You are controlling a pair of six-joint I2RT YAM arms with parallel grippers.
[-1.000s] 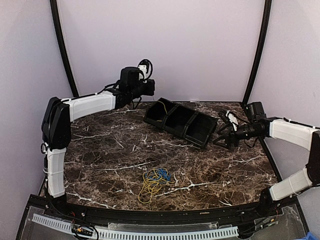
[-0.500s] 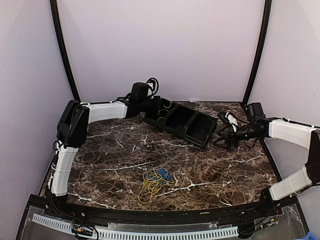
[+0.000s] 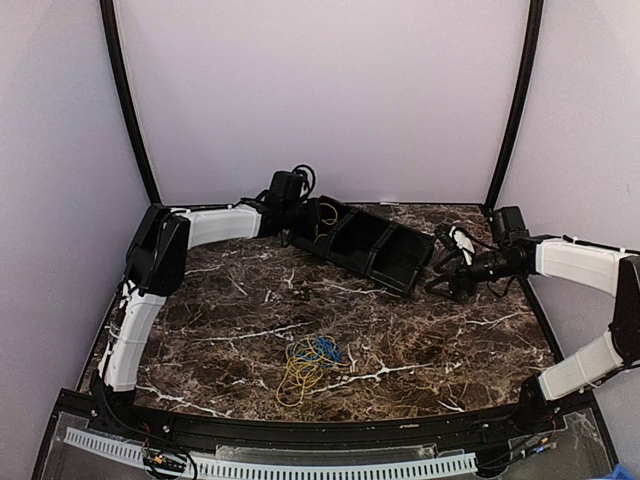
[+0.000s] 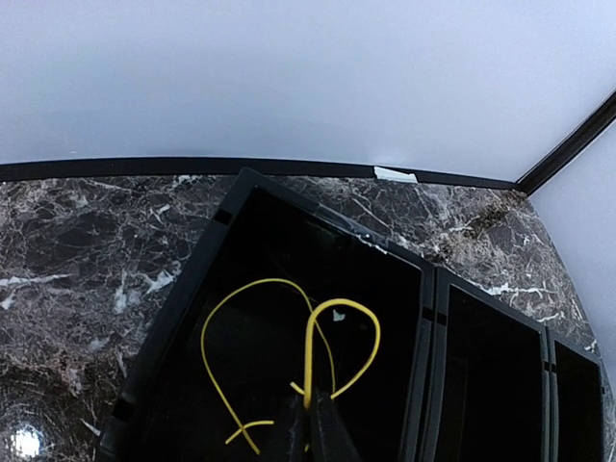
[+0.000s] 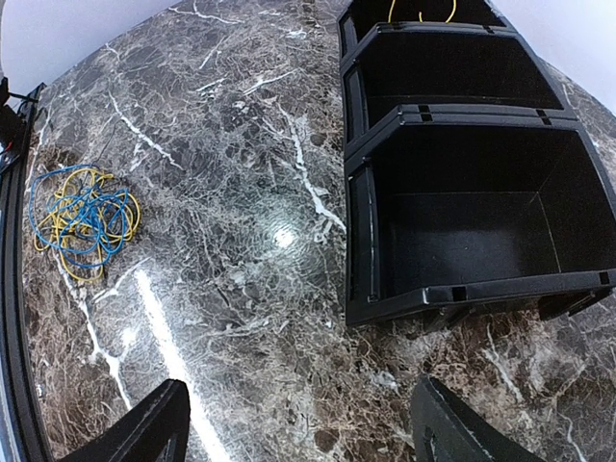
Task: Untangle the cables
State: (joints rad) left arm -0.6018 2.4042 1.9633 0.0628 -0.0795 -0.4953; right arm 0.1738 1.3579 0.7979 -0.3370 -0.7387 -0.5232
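Observation:
A tangle of yellow and blue cables (image 3: 308, 362) lies on the marble table near the front; the right wrist view shows this tangle (image 5: 82, 217) at its left. A separate yellow cable (image 4: 339, 310) loops inside the left compartment of the black bin (image 4: 424, 289). My left gripper (image 4: 318, 423) is opening on this cable, letting it go where its loops meet. From above, the left gripper (image 3: 303, 214) reaches into that end of the bin (image 3: 350, 262). My right gripper (image 3: 446, 274) hovers open and holds nothing, just off the bin's right end; its fingertips (image 5: 159, 414) frame bare marble.
The black bin (image 5: 452, 114) has three compartments and lies diagonally at the back of the table; the middle and right ones show nothing inside. Black frame posts (image 3: 130, 110) rise at both back corners. A black rail (image 3: 300, 432) runs along the front edge.
My left arm has come down into the bin's left compartment. The right gripper has barely shifted. The tangle has not moved.

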